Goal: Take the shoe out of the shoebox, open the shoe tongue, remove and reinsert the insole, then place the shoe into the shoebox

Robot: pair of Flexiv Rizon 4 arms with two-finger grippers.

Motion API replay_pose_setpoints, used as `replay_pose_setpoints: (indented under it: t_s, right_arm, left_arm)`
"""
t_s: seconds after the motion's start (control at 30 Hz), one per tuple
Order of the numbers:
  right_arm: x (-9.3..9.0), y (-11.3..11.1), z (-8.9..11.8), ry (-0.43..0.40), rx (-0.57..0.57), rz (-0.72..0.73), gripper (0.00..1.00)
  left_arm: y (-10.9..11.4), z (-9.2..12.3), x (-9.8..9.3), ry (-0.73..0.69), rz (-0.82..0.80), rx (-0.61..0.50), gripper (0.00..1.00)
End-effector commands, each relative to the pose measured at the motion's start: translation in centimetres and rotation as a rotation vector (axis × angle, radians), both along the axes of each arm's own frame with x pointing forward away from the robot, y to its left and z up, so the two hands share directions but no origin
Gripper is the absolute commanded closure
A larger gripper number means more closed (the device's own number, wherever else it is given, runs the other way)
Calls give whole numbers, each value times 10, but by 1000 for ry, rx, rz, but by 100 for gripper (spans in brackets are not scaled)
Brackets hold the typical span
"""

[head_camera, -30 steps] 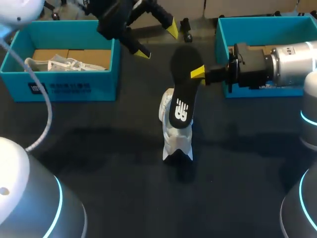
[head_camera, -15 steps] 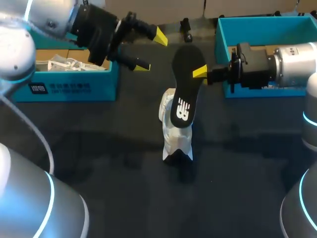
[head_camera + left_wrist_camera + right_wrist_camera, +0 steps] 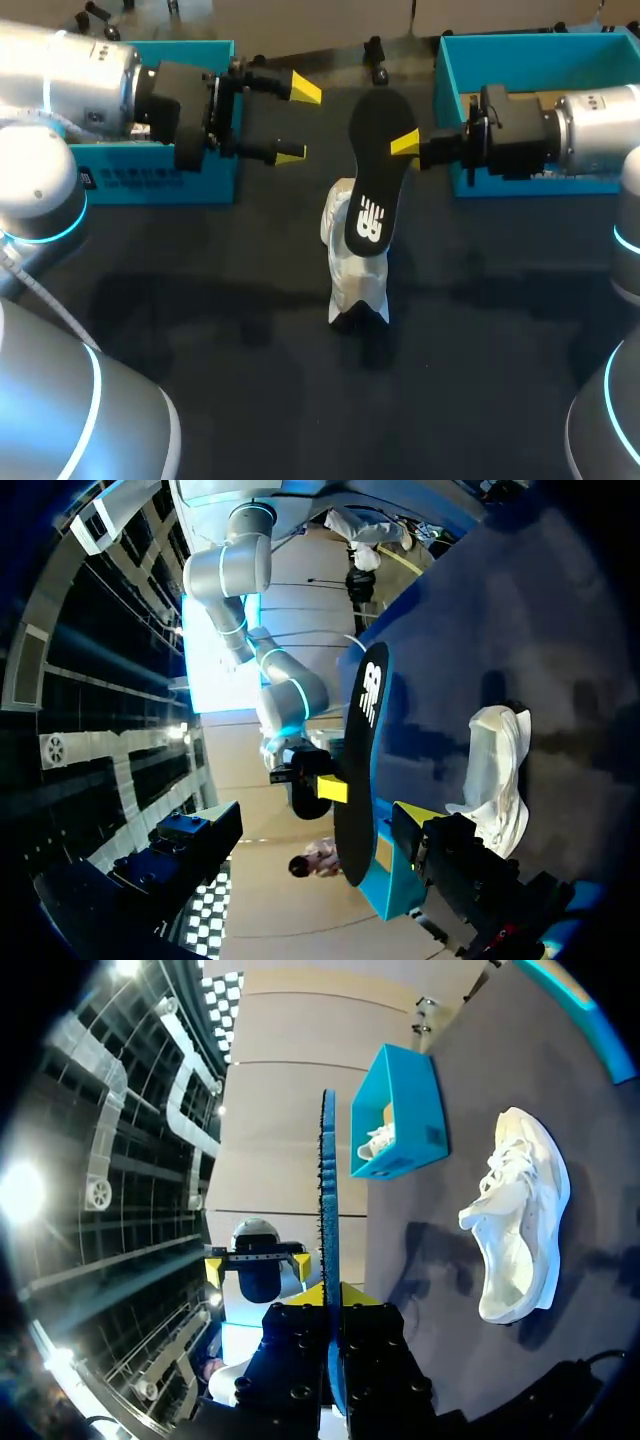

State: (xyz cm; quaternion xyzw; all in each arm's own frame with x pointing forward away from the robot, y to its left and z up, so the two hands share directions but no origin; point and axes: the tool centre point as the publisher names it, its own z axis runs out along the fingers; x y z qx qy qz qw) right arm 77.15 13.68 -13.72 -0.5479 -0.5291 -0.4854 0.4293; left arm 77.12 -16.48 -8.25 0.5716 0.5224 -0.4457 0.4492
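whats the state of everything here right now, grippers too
left gripper: open, empty
right gripper: shut on the insole
insole: out of the shoe, held above the table
shoe: on the table, outside both boxes
left shoebox: open, second shoe inside
right shoebox: open

Noted: the insole (image 3: 372,170) conceals the far finger of my right gripper (image 3: 405,146) and the top of the shoe (image 3: 355,275) beneath it. My left arm (image 3: 80,85) covers most of the left shoebox (image 3: 120,180). The contents of the right shoebox (image 3: 447,80) behind my right fingers are indiscernible.
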Motion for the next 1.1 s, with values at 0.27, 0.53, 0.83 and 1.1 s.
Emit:
replay_pose_setpoints:
  t_s: [0.27,0.53,0.83,1.1]
  right_arm:
    - [4,3,-4,4,2,2,100]
    - [11,5,-1,7,8,17,100]
    - [12,13,5,7,13,24,100]
    - [11,25,12,-15,27,26,100]
  left_arm:
    - [1,-2,-3,-3,4,-24,0]
    - [-2,-14,0,-5,9,-52,0]
    - [-5,-27,9,19,25,-123,0]
    - [-17,-32,16,27,56,-183,0]
